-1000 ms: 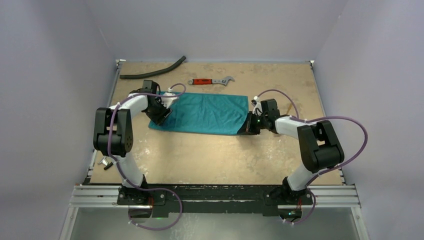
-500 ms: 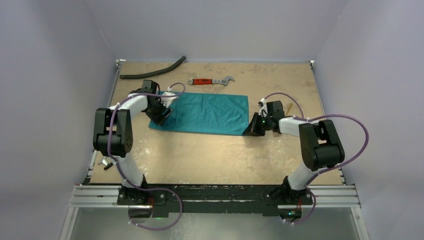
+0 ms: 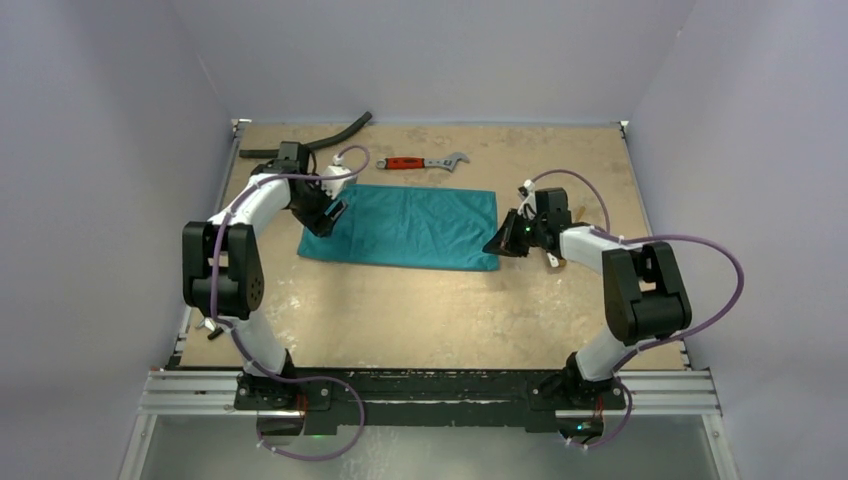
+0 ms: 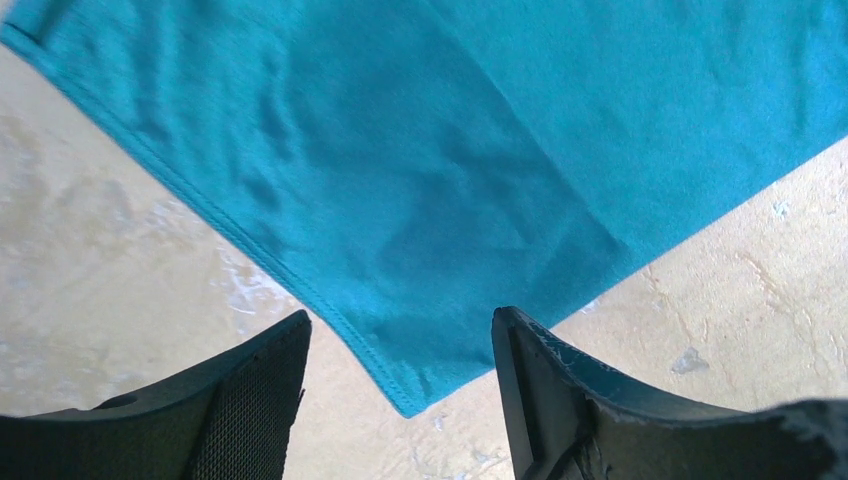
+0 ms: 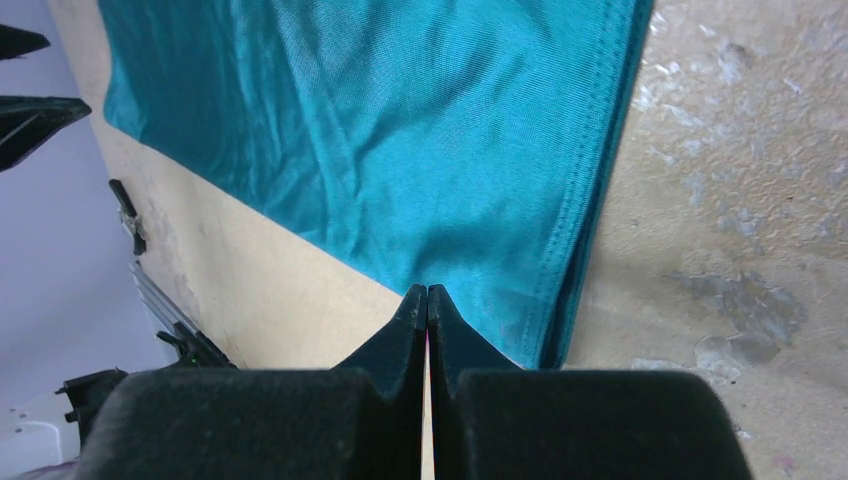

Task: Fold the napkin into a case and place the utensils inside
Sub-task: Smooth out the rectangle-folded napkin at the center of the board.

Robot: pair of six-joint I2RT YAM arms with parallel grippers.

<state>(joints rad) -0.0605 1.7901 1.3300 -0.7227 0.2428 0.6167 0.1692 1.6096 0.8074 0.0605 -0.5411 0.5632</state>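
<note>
The teal napkin point(image 3: 410, 228) lies flat on the table as a folded rectangle, with doubled layers showing along its right edge point(image 5: 585, 230). My left gripper point(image 3: 325, 213) hovers over the napkin's left end. It is open, and a free cloth corner point(image 4: 408, 398) lies on the table beneath the gap between its fingers point(image 4: 400, 320). My right gripper point(image 3: 497, 244) is shut with nothing in it, and its tips point(image 5: 427, 292) hang just over the napkin's near right corner. A slim tan piece point(image 3: 553, 260), perhaps the wooden utensil, peeks from under the right forearm. The spoon is out of view.
A red-handled wrench point(image 3: 420, 162) lies just beyond the napkin. A black hose point(image 3: 310, 138) curves along the far left edge. Small pliers point(image 3: 212, 325) sit at the table's left rim. Grey walls enclose the table on three sides.
My left gripper has opened wider and drawn back toward the far left, leaving the cloth corner on the table. The right arm has swung a little farther back, its gripper still shut.
</note>
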